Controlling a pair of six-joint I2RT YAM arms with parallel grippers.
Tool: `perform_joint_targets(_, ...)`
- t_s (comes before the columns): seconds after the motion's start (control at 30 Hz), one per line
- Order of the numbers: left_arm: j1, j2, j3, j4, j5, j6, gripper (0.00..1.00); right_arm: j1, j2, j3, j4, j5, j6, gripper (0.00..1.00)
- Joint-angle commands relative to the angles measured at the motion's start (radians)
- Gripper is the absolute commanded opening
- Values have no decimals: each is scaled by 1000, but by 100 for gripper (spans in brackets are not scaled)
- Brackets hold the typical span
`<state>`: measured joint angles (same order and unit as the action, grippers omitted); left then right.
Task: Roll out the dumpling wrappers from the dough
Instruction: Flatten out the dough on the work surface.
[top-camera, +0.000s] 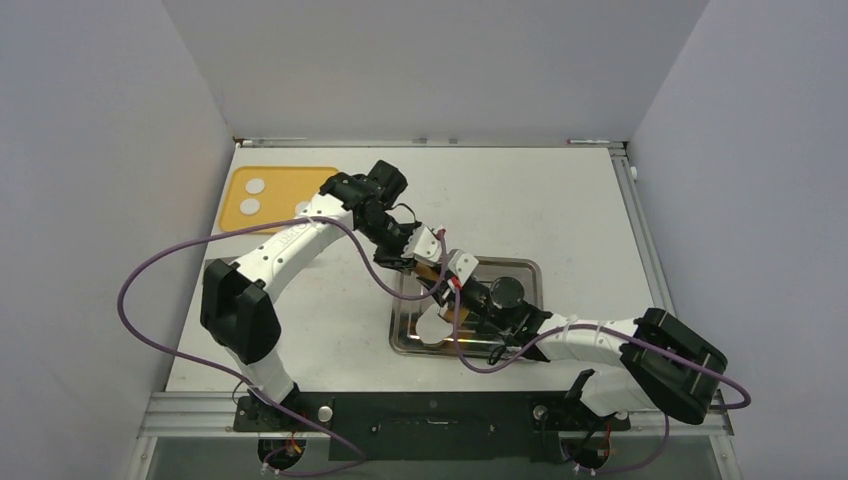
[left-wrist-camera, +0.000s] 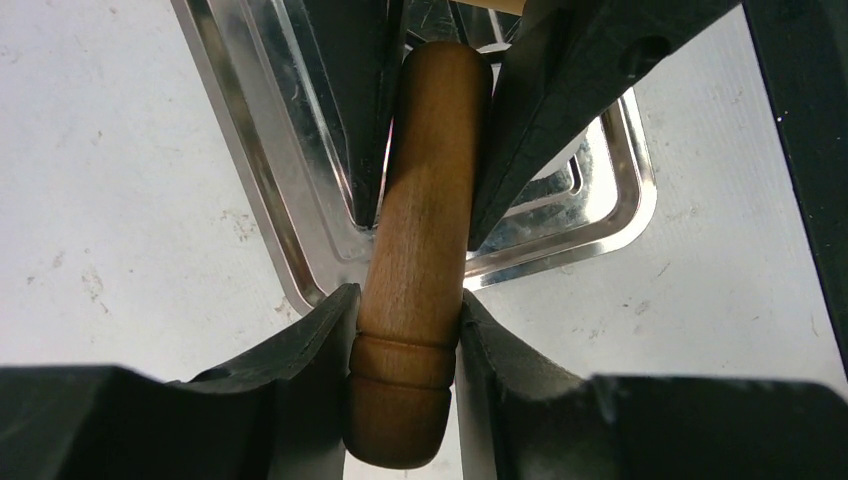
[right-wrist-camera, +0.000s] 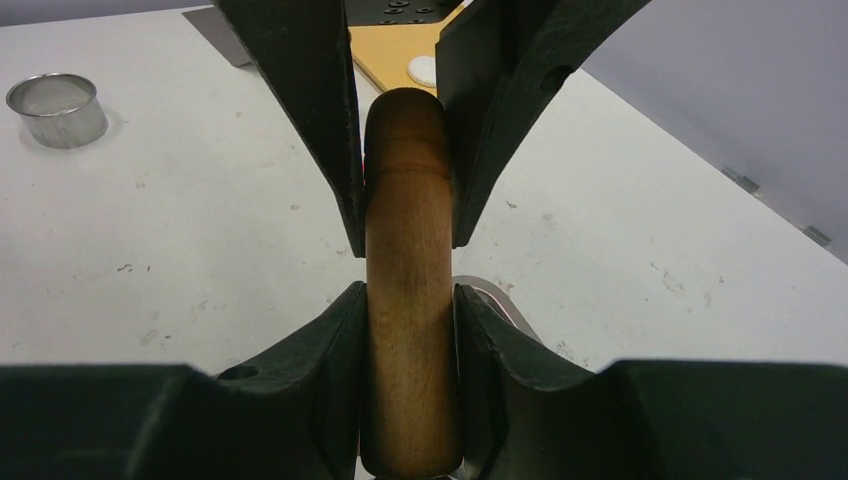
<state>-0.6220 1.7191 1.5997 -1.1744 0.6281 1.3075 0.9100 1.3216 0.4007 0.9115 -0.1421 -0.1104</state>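
Well to the left of the steel tray, dough pieces are seen on an orange board, a wooden rolling pin is clamped above the tray's left edge by the left gripper and the right gripper, one at each end, and a flattened dumpling wrapper is laid inside the tray's near-left corner.

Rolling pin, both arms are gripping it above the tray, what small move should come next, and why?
Probably open the right gripper, leaving the pin in the left one. The left end effector and the right end effector are both shut on it over the tray.
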Motion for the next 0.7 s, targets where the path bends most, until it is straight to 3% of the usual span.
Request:
perform_joint_targets(0.0,-1,1,-58,136,8,-140,0,-25,7,45,51,30,43,9)
perform_joint_targets(0.03,6,-6,-88,186,-18,-181,0,-26,5,49,25,36,46,16)
perform_joint_targets(0.1,19,-14,-143,278,-74,-246,0,-29,-3,65,-49,32,62,43)
perform_joint_targets(0.17,23,-14,-187,331,-138,-281,0,-32,-12,90,-135,35,97,61)
perform_joint_targets(0.27,43,-8,-243,358,-130,-323,0,-37,-37,134,-288,63,181,66)
perform_joint_targets(0.43,119,13,-298,359,53,-444,0,-74,-90,183,-524,169,327,69)
perform_joint_targets(0.67,139,-16,-355,298,189,-387,0,-166,-93,210,-812,269,500,67)
